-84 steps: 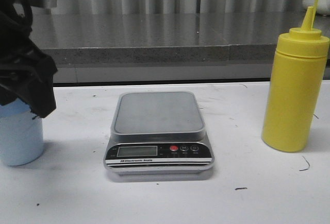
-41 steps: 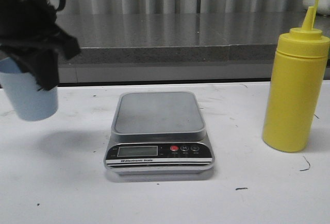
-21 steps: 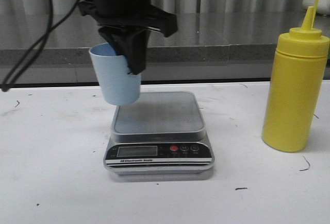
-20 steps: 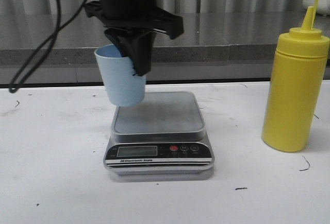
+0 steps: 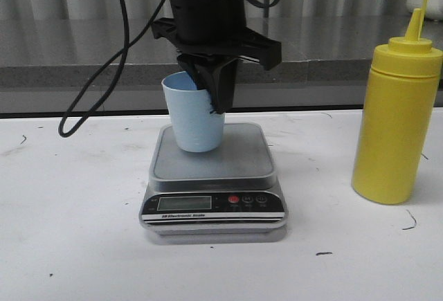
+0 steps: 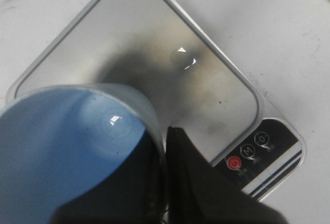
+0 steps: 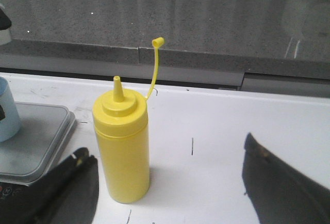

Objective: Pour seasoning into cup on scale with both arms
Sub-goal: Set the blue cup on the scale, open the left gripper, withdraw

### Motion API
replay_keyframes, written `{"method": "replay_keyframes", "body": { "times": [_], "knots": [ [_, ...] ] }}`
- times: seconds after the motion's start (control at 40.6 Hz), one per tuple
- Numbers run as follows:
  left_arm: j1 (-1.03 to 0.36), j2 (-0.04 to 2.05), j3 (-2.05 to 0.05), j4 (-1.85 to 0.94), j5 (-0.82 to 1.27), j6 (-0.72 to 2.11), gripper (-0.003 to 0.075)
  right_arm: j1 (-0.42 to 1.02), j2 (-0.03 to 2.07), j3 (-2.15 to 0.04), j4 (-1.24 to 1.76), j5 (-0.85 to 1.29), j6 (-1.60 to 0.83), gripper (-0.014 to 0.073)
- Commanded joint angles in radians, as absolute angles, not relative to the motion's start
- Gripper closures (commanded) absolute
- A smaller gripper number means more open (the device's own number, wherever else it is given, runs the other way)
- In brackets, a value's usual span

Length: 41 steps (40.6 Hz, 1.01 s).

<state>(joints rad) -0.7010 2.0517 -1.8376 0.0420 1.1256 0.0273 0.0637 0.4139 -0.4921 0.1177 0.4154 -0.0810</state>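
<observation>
My left gripper (image 5: 213, 100) is shut on the rim of the pale blue cup (image 5: 196, 120), one finger inside and one outside. It holds the cup upright over the grey scale (image 5: 211, 166), base at the platform; contact cannot be told. The left wrist view shows the cup (image 6: 67, 147), the gripper (image 6: 166, 134) and the scale's platform (image 6: 154, 59). The yellow seasoning bottle (image 5: 396, 124) stands on the table to the right, cap off on its tether. My right gripper (image 7: 166, 152) is open and empty, with the bottle (image 7: 122, 147) some way beyond the fingers.
The white table (image 5: 76, 245) carries the scale and the bottle. A grey stone ledge (image 5: 325, 52) runs along the back. The left arm's black cable (image 5: 97, 86) hangs left of the cup. The scale's red button (image 5: 233, 199) and display face the front.
My left gripper has lifted the cup from the table's left side and carried it right and down to the scale's platform. The bottle has not moved.
</observation>
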Motion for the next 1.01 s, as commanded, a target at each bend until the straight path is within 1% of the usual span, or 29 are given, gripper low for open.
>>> {"method": "replay_keyframes", "body": {
  "times": [0.0,0.099,0.173,0.37,0.542,0.616,0.69,0.789,0.863,0.937,0.986],
  "knots": [
    [-0.708,1.997,-1.869,0.038,1.113,0.018,0.0738,0.059,0.427,-0.528,0.120,0.341,-0.089,0.0003],
    [-0.708,1.997,-1.869,0.031,1.113,0.018,0.0710,0.059,0.427,-0.528,0.120,0.341,-0.089,0.0003],
    [-0.708,1.997,-1.869,0.021,1.111,0.018,0.0659,0.059,0.427,-0.528,0.120,0.341,-0.089,0.0003],
    [-0.708,1.997,-1.869,0.021,1.105,0.018,0.0478,0.059,0.427,-0.528,0.120,0.341,-0.089,0.0003],
    [-0.708,1.997,-1.889,0.021,1.152,0.018,0.0255,0.059,0.427,-0.528,0.120,0.341,-0.089,0.0003],
    [-0.708,1.997,-1.919,0.027,1.205,0.018,0.0213,0.059,0.427,-0.527,0.120,0.341,-0.089,0.0003],
    [-0.706,1.997,-1.960,0.035,1.269,0.018,0.0219,0.059,0.427,-0.527,0.120,0.341,-0.089,0.0003],
    [-0.705,1.982,-1.976,0.045,1.267,0.018,0.0232,0.059,0.427,-0.527,0.120,0.341,-0.089,0.0003],
    [-0.705,1.965,-1.976,0.047,1.267,0.018,0.0258,0.059,0.427,-0.527,0.120,0.341,-0.089,0.0003],
    [-0.705,1.944,-1.974,0.047,1.267,0.018,0.0307,0.059,0.427,-0.527,0.120,0.341,-0.089,0.0003],
    [-0.705,1.928,-1.968,0.047,1.267,0.018,0.0360,0.059,0.427,-0.527,0.120,0.341,-0.089,0.0003]
  ]
}}
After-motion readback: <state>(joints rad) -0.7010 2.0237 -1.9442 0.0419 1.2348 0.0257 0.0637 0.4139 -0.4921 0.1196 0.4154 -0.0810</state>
